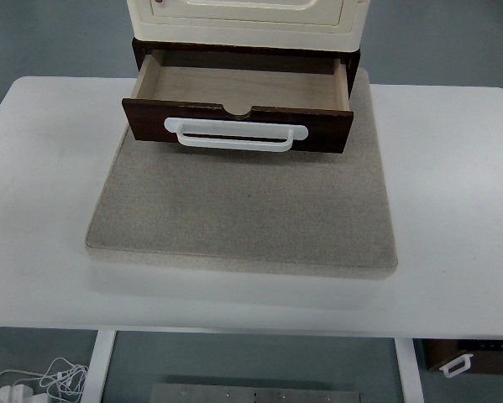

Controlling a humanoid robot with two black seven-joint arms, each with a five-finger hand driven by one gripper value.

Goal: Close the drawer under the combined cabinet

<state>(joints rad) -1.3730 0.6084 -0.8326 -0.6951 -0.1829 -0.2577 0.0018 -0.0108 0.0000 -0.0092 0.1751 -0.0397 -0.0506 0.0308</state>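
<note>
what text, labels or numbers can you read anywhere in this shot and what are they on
None can be read.
The cream cabinet, the brown drawer with its white handle and the grey mat carry no print.
A small red mark at the cabinet's top edge is too small to read.

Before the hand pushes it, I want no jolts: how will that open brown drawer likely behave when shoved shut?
The drawer looks empty, so it probably slides lightly. Its wooden front looks rigid and should take a flat push without flexing. The drawer sits slightly skewed, so an off-centre push might bind it; pressing near the middle of the white handle seems safer. The cabinet may shift on the mat.
</note>
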